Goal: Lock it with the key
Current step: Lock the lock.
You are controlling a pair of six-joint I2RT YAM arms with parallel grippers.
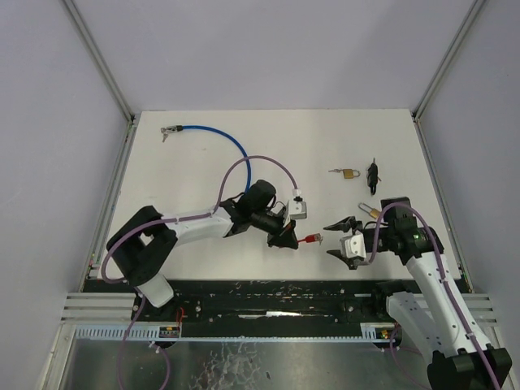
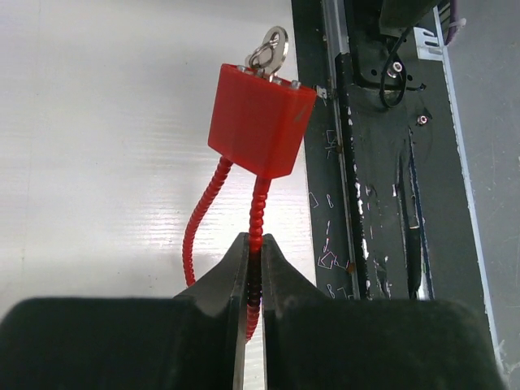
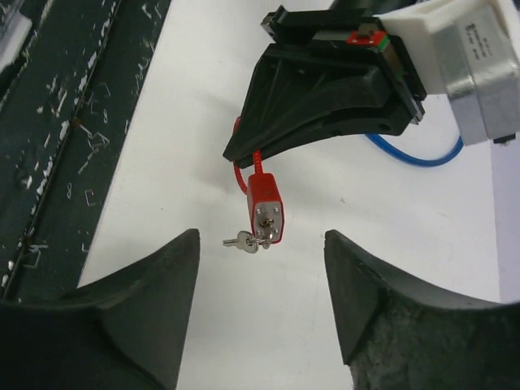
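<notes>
My left gripper [image 1: 290, 237] is shut on the red cable shackle [image 2: 257, 213] of a red padlock [image 2: 259, 119], holding it out toward the right arm. The padlock [image 3: 266, 205] shows its metal end face in the right wrist view, with a key [image 3: 266, 232] in the keyhole and a second key [image 3: 241, 240] hanging from the ring. In the top view the lock [image 1: 309, 240] sits between both grippers. My right gripper [image 1: 340, 238] is open and empty, its jaws spread wide on either side just short of the keys.
A blue cable lock [image 1: 213, 136] lies at the back left. A small brass padlock [image 1: 349, 173] and a black object [image 1: 373, 175] lie at the back right, another brass padlock [image 1: 370, 212] close to my right arm. The dark rail [image 1: 268, 299] runs along the near edge.
</notes>
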